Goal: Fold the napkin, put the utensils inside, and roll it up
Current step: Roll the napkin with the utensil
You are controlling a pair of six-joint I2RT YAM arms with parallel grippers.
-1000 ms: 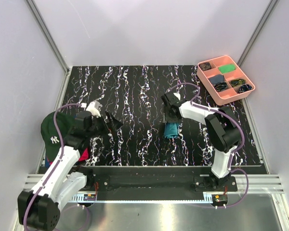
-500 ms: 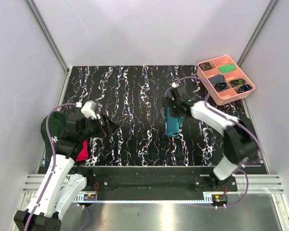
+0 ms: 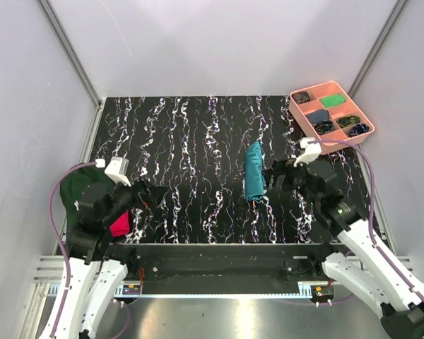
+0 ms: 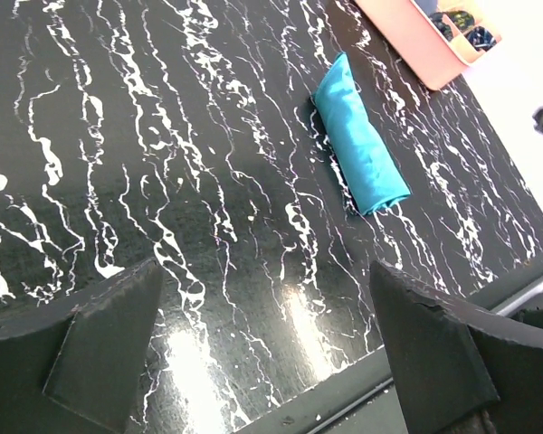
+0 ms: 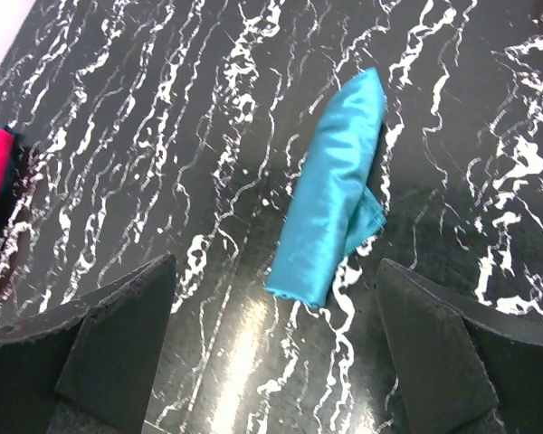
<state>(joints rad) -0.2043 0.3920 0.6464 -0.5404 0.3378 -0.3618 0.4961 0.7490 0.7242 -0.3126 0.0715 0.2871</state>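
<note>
A dark green cap (image 3: 74,191) and a bright pink-red cloth (image 3: 120,223) lie far left of the rolled teal cloth napkin (image 3: 254,171), at the edge of the black white-veined worktop (image 3: 198,141). Just right of them, and well apart from the napkin, the left end effector (image 3: 152,196) hangs with its jaws spread wide and empty. The napkin lies as a tight roll, a loose corner showing at its near end. Its long axis runs from the near edge toward the far wall, tilted slightly. No utensils are visible; whether they are inside the roll cannot be told. Just beside the napkin's right flank is the right end effector (image 3: 274,179), jaws wide apart and holding nothing. It is clearly the nearer arm for any adjustment. A salmon-pink compartment tray (image 3: 346,143) sits right of the napkin and farther back.
</note>
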